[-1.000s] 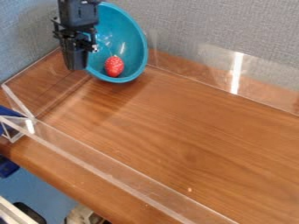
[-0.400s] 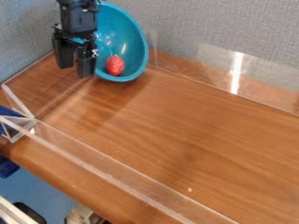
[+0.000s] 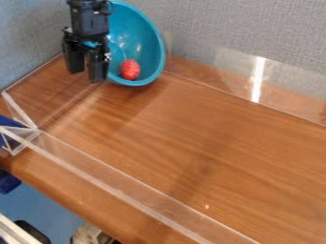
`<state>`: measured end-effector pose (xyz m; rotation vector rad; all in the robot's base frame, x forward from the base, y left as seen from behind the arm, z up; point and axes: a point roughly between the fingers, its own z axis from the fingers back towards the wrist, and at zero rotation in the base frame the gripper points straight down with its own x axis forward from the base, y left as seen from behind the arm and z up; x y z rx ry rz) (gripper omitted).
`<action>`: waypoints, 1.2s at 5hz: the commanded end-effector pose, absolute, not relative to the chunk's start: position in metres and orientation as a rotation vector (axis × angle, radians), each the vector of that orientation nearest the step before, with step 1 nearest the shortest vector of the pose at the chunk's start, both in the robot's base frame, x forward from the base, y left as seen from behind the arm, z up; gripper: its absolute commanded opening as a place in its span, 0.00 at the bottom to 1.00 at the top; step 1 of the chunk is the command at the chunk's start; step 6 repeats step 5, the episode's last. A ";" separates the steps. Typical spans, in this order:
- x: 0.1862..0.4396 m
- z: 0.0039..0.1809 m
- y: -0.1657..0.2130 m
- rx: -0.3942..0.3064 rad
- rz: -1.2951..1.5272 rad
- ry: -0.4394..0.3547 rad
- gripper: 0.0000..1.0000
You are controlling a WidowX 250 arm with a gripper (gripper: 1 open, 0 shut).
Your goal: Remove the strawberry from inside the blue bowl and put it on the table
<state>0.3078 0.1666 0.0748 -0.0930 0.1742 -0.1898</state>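
Note:
The blue bowl (image 3: 143,43) stands tipped on its side at the back left of the table (image 3: 192,133), its opening facing the camera. The small red strawberry (image 3: 130,69) rests inside it, low on the inner wall. My black gripper (image 3: 86,65) hangs just left of the bowl, fingers pointing down and open, with nothing between them. Its right finger (image 3: 98,65) sits in front of the bowl's left rim; I cannot tell whether they touch.
Low clear acrylic walls (image 3: 76,143) edge the tabletop at the front, left and back right. A grey fabric backdrop (image 3: 230,24) rises behind the bowl. A blue object (image 3: 13,133) sits outside the front-left wall.
The gripper went from shut to open. The bowl and the strawberry inside it shifted slightly to the right.

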 end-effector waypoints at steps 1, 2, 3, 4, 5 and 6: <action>0.317 0.090 0.172 -0.058 -0.187 0.117 1.00; 0.321 0.084 0.171 -0.058 -0.188 0.114 1.00; 0.324 0.079 0.172 -0.057 -0.187 0.115 1.00; 0.328 0.074 0.172 -0.057 -0.185 0.114 1.00; 0.330 0.069 0.173 -0.058 -0.182 0.114 1.00; 0.330 0.069 0.173 -0.058 -0.182 0.114 1.00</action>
